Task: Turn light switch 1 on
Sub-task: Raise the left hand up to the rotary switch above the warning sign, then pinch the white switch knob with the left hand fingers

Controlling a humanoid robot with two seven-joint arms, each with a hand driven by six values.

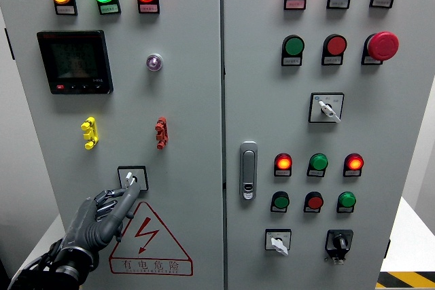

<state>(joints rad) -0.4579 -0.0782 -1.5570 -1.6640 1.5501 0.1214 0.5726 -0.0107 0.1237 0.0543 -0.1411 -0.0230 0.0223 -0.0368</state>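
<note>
On the left cabinet door a small rotary selector switch (132, 178) with a white knob sits in a black-framed square plate. My left hand (117, 200), dark grey, reaches up from the lower left; the tip of one extended finger is on the knob's lower edge. Three more rotary switches show on the right door, one at the upper right (326, 108) and two at the bottom (278, 241). The right hand does not show.
Above the switch are a yellow terminal (89, 132), a red terminal (161, 132), a black meter display (75, 62) and lit indicator lamps. A high-voltage warning triangle (149, 242) lies below. The door handle (249, 170) and many push buttons are on the right door.
</note>
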